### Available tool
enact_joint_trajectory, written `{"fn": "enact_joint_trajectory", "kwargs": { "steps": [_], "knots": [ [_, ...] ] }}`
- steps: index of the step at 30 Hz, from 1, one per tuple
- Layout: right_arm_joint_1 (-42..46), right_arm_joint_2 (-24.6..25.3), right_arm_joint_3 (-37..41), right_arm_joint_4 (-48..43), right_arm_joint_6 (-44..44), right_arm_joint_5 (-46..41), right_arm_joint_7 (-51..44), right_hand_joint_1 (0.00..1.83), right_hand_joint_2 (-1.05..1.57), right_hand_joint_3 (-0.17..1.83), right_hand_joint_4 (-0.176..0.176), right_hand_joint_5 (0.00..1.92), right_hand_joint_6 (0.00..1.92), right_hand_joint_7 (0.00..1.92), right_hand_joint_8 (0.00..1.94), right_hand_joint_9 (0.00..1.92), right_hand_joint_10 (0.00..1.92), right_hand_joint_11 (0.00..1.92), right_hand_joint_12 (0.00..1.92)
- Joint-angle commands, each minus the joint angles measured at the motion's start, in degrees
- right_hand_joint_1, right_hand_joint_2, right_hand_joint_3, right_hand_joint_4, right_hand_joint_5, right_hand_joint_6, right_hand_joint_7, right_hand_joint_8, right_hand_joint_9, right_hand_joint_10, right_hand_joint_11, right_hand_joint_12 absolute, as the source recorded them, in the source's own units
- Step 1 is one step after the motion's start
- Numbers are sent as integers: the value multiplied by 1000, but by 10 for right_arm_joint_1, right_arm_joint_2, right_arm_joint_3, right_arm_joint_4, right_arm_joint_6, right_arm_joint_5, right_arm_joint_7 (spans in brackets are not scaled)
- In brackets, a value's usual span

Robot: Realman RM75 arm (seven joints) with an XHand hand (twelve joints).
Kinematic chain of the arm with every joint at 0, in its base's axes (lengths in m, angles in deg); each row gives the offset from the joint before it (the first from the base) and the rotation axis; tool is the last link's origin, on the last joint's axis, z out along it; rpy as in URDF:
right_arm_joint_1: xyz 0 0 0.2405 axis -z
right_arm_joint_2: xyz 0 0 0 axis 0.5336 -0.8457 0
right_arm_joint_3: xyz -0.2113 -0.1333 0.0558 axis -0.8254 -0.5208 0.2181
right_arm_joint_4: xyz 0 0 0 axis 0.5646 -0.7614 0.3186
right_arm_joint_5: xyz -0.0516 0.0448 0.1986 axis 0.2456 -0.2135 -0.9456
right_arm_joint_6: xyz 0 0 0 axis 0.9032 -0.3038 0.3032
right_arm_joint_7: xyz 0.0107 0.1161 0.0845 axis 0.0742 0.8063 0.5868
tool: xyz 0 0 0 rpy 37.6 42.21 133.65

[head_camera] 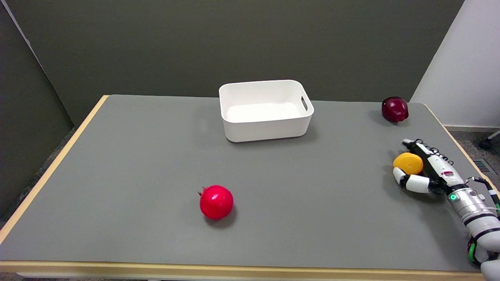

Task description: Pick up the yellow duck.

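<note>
The yellow duck [407, 162], a rounded yellow-orange shape, lies on the grey table [156, 175] near its right edge. My right hand [426, 171] reaches in from the lower right and wraps around the duck. The thumb [406, 180] curls against the duck's near side, and the other fingers [420, 150] lie along its far right side. The duck is pinched between them and still rests on the table.
A white bin [265, 111] stands at the back middle. A dark red apple [395, 109] sits at the back right, beyond the hand. A red pomegranate [216, 201] lies near the front middle. The table's right edge runs close beside the hand.
</note>
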Motion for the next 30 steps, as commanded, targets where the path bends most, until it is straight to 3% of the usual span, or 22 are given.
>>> {"fn": "enact_joint_trajectory", "kwargs": {
  "steps": [1, 9, 20, 26, 30],
  "knots": [
    [-12, -3, 8, -9, -2, 6, -17, 1140, 1312, 45, -176, 558, 1600, 631, 1592, 733, 1493, -1, 1905],
    [-12, -10, 16, -42, -17, 5, -17, 1138, 1282, 122, -176, 561, 1603, 618, 1629, 740, 1658, -1, 1921],
    [-50, -27, 16, -203, -5, 12, -34, 1142, 1256, 164, -176, 570, 1591, 626, 1622, 741, 1723, -1, 1921],
    [-134, -32, -58, -285, 68, 14, -60, 1142, 1256, 165, -176, 569, 1593, 625, 1624, 738, 1747, -1, 1921],
    [-197, -11, -120, -354, 158, 11, -105, 1143, 1254, 167, -176, 570, 1591, 627, 1623, 735, 1759, -1, 1921]
  ]
}}
